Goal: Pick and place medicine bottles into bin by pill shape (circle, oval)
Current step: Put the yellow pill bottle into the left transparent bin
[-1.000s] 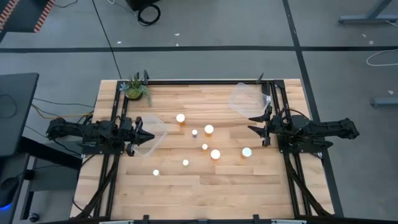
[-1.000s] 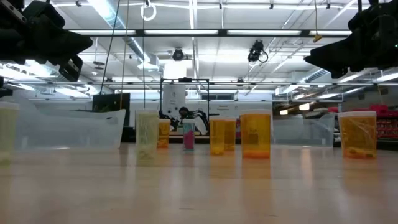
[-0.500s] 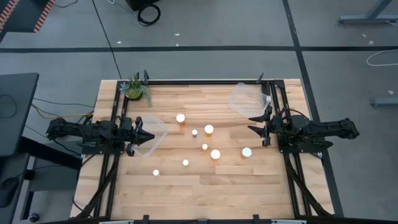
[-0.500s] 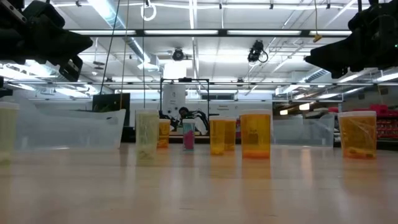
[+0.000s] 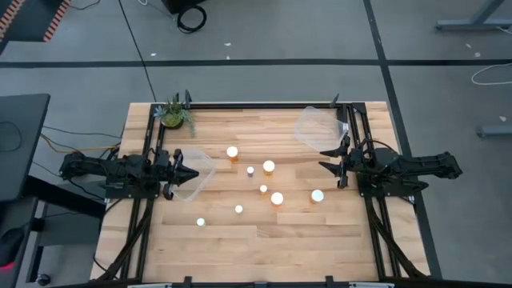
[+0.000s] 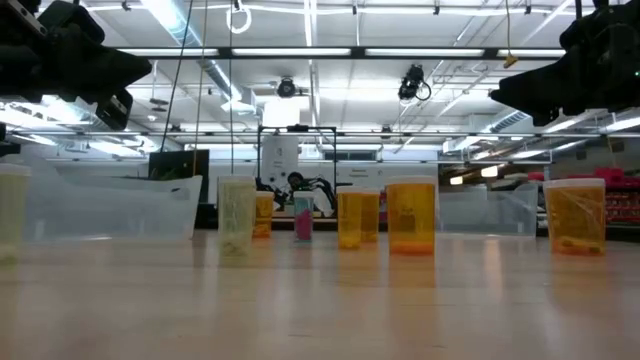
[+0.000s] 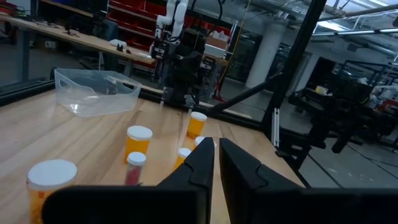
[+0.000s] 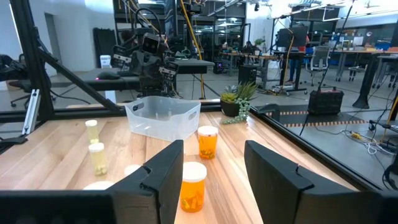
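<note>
We see the bottles mid-surface, none binned (sorting unstarted, we judge). Left end effector together, right end effector apart; next, a reach inward.

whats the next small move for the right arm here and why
Probably swing the right gripper out and down toward the nearest medicine bottle. Its fingers are apart and hold nothing, and it hangs at the table's right edge beside the clear bin. All the bottles stand loose mid-table, none yet in a bin. The left gripper waits shut at the left edge.
</note>
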